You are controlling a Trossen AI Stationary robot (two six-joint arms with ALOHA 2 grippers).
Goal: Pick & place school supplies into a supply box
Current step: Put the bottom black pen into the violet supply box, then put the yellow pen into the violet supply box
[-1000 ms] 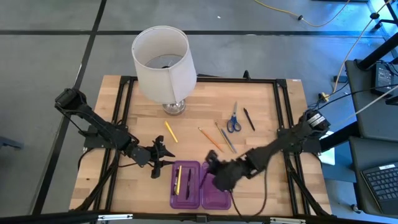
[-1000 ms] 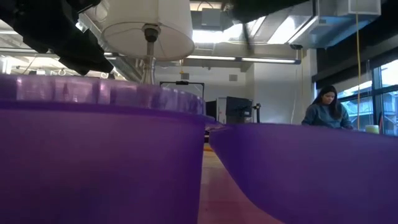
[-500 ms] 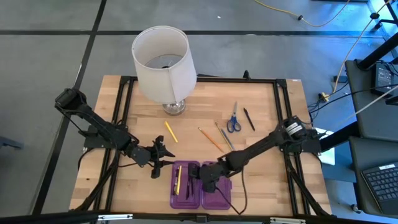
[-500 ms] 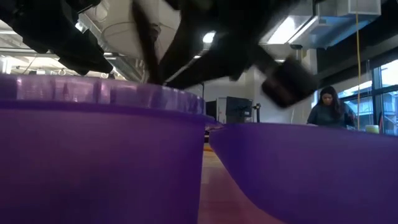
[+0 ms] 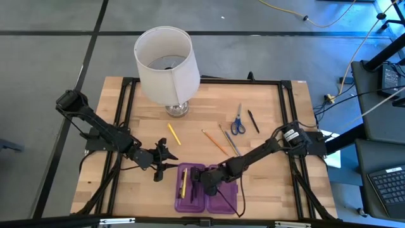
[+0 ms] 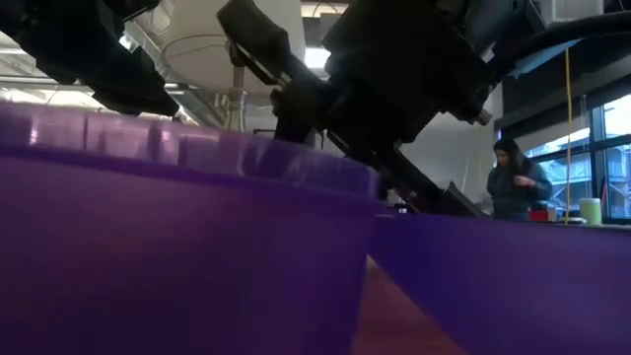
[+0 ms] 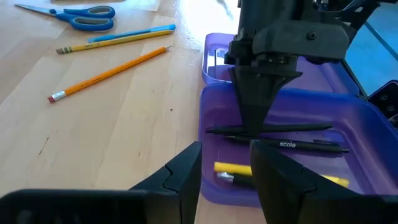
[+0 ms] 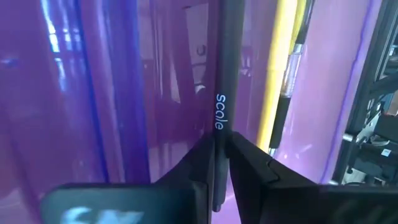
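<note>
Inside the left half of the supply box (image 5: pixel 190 188), right tool (image 7: pixel 252 127) sits low w/ tips pinched on a dark pen (image 7: pixel 267 129), prob. to lay it flat beside yellow pencil (image 7: pixel 239 169); left tool (image 5: pixel 166 156) half-open, empty, near box on worktop (image 5: pixel 266 114).

Two matte-black jointed arms (image 5: pixel 101 130), black cables, white-labelled right upper arm.
</note>
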